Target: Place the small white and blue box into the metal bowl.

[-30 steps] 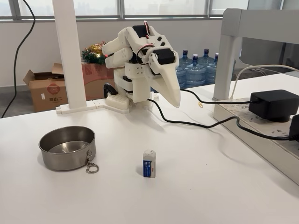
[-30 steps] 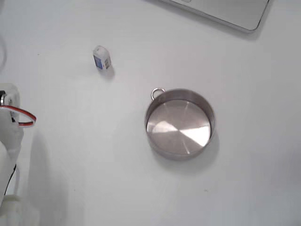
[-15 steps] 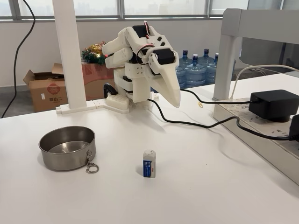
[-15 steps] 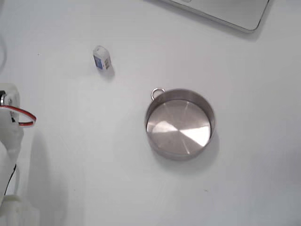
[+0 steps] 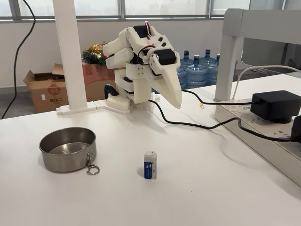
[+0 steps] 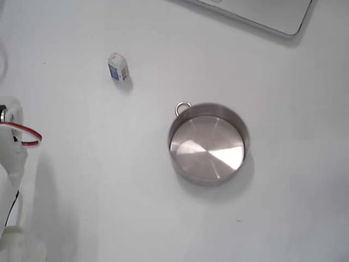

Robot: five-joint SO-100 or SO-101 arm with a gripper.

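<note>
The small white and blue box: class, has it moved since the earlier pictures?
No. The small white and blue box stands upright, equally far right of the metal bowl as before.

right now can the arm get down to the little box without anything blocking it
Probably yes. The box stands alone on bare table, apart from the bowl. The pincer hangs folded above and behind it, with only a black cable lying between.
</note>
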